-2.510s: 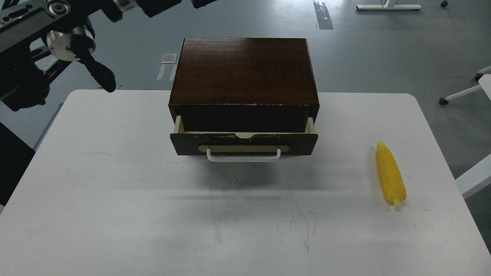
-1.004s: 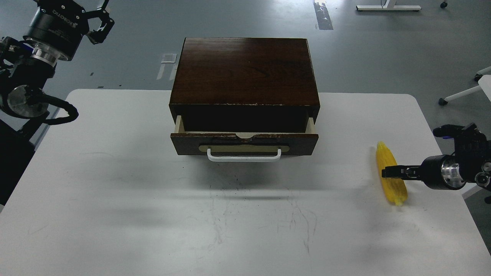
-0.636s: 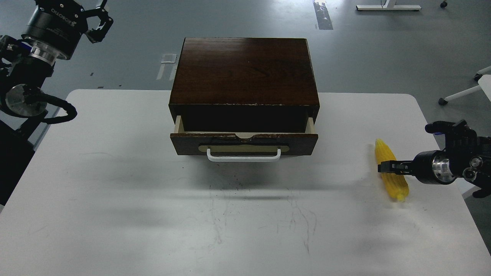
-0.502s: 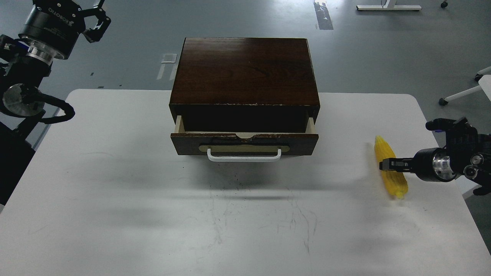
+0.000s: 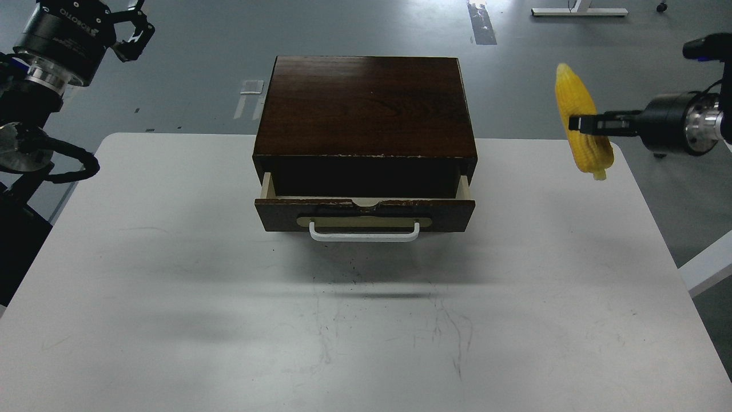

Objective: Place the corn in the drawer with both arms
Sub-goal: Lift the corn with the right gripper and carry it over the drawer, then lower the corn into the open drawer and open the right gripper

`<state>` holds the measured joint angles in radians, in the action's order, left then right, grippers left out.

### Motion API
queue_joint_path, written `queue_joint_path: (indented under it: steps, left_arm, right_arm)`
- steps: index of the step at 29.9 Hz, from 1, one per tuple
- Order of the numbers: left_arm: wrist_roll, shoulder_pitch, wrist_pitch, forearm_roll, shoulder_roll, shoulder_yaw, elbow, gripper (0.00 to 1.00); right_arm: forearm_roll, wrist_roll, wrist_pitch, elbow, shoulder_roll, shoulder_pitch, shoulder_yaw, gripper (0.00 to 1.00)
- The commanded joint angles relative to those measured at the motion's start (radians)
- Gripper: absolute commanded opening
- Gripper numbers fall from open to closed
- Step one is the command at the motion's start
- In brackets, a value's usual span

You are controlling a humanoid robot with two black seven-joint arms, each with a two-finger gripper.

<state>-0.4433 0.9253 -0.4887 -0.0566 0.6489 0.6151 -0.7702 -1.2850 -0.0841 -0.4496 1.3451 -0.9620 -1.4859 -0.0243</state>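
Note:
The yellow corn (image 5: pixel 582 123) hangs in the air at the right, well above the table, right of the box. My right gripper (image 5: pixel 577 123) is shut on the corn at its middle, the arm coming in from the right edge. The drawer (image 5: pixel 364 213), with its white bar handle (image 5: pixel 363 232), stands partly pulled out of the dark wooden box (image 5: pixel 366 109); its inside is dark. My left gripper (image 5: pixel 128 28) is open and empty at the top left, off the table's far left corner.
The white table (image 5: pixel 366 320) carries the box at its far middle. Grey floor lies beyond, with a white chair base (image 5: pixel 686 140) at the right and a white frame (image 5: pixel 577 10) at the top.
My right arm came in from the right, closed on the corn on the table and has lifted it high and slightly back. My left arm has drawn well over to the left and come lower.

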Motion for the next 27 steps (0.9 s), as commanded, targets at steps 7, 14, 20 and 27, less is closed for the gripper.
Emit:
queue_joint_path:
  steps: [7,14,20,27]
  left_arm:
    - [-0.002,-0.005,0.000,0.000,0.051,0.000,-0.023,0.98]
    - [-0.003,-0.008,0.000,0.000,0.081,0.000,-0.023,0.98]
    - [-0.005,-0.011,0.000,0.000,0.087,0.002,-0.023,0.98]
    - [-0.006,-0.011,0.000,0.000,0.087,0.002,-0.023,0.98]
  right_arm:
    - [-0.315,-0.008,-0.004,0.100,0.233,-0.174,-0.003,0.09]
    - [-0.560,-0.039,-0.001,0.108,0.417,-0.154,0.023,0.09]
    - [-0.710,-0.111,0.002,0.167,0.459,-0.146,0.093,0.09]
    - [-0.774,-0.115,0.009,0.167,0.468,-0.100,0.138,0.09]
